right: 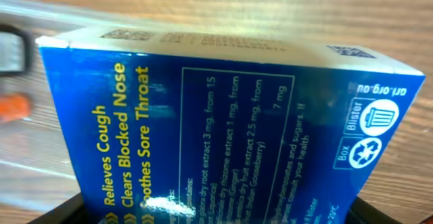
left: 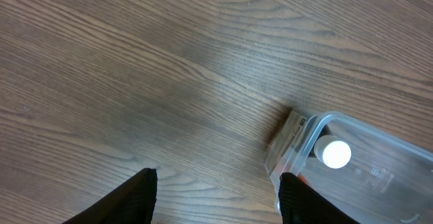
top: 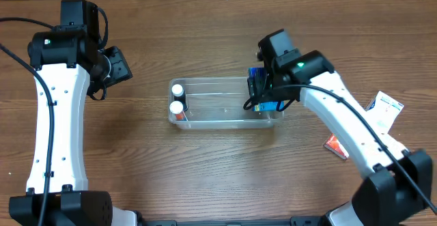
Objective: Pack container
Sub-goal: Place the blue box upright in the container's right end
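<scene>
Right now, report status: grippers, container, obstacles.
Left gripper open, empty. Right gripper around blue box at container's right end. Two white-capped bottles inside, left end. No obstruction seen.

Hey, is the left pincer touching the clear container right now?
Apart. The overhead view shows a strip of bare table between the left pincer and the container.

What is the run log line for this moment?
right gripper: around blue box, at container right end | left gripper: open, empty, apart from container | inside: two white-capped bottles
</scene>
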Controlling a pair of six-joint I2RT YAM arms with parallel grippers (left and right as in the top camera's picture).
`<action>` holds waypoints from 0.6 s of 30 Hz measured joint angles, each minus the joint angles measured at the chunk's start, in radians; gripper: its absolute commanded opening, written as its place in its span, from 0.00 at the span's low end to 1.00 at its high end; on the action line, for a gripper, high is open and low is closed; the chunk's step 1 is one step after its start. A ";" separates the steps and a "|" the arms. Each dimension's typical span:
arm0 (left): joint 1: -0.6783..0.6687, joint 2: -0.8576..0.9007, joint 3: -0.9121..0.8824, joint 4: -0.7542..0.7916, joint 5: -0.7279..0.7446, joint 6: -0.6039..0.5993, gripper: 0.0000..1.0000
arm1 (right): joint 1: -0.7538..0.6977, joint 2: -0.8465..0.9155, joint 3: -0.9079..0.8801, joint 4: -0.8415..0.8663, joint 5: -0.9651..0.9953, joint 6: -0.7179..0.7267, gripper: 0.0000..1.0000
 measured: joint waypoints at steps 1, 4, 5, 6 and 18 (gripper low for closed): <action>0.000 0.000 0.000 0.000 0.000 0.000 0.60 | 0.000 0.019 -0.018 0.010 0.000 0.002 0.79; 0.000 0.000 0.000 0.000 0.000 0.000 0.60 | 0.000 0.084 -0.039 0.035 -0.001 0.003 0.79; 0.000 0.000 0.000 0.000 0.000 0.000 0.60 | 0.001 0.097 -0.039 0.040 -0.001 0.003 0.81; 0.000 0.000 0.000 0.000 0.000 0.000 0.60 | 0.002 0.103 -0.039 0.039 -0.001 0.003 0.83; 0.000 0.000 0.000 -0.001 0.000 0.000 0.60 | 0.002 0.100 -0.008 0.008 0.035 0.005 1.00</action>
